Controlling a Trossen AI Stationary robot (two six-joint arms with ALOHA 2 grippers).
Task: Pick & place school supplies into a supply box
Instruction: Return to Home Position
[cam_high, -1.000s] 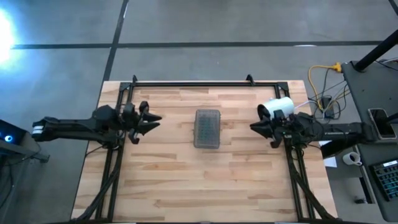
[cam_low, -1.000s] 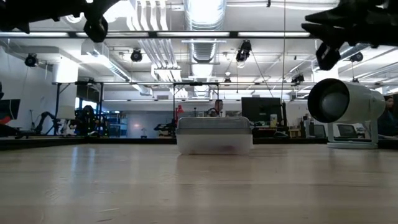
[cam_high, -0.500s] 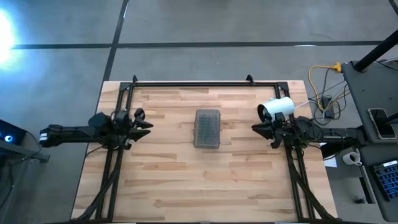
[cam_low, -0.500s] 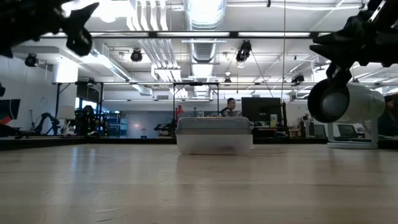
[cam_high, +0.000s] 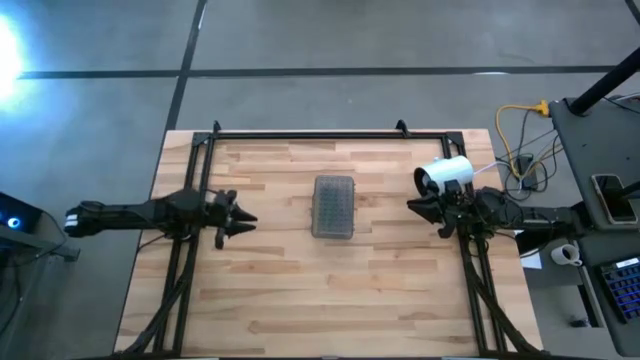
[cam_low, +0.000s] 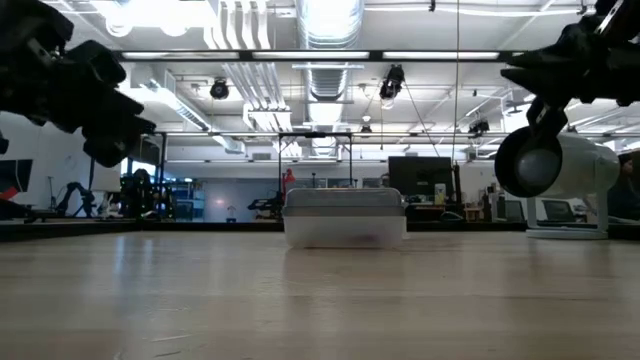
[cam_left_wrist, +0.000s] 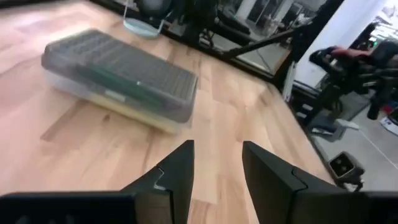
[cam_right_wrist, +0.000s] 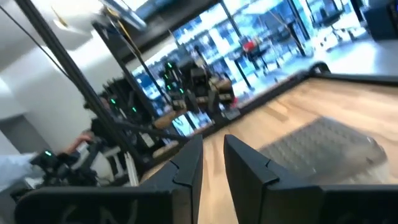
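At the left side of the light wooden table (cam_high: 300, 290), the left gripper (cam_high: 243, 216) hangs above the boards, pointing right towards the middle. Its two dark fingers (cam_left_wrist: 177, 168) stand a narrow way apart and hold nothing.

In the middle lies the small rectangular clear-plastic supply box (cam_high: 333, 206) with its greyish textured lid down. Green and yellow shapes show through its translucent wall in the left wrist view. No loose supplies are visible on the table.

At the right, the right gripper (cam_high: 410, 206) points left at the box from well apart, with only a slim gap between its fingers and nothing in them. The white cylindrical camera (cam_high: 445, 173) sits just beside it on the far side.

The likeliest mishap, I judge, is the right arm clipping that camera if it swings towards the far edge. Whether the lid is latched cannot be told, so a knock to the box might open it.

No brand, label or writing can be read.
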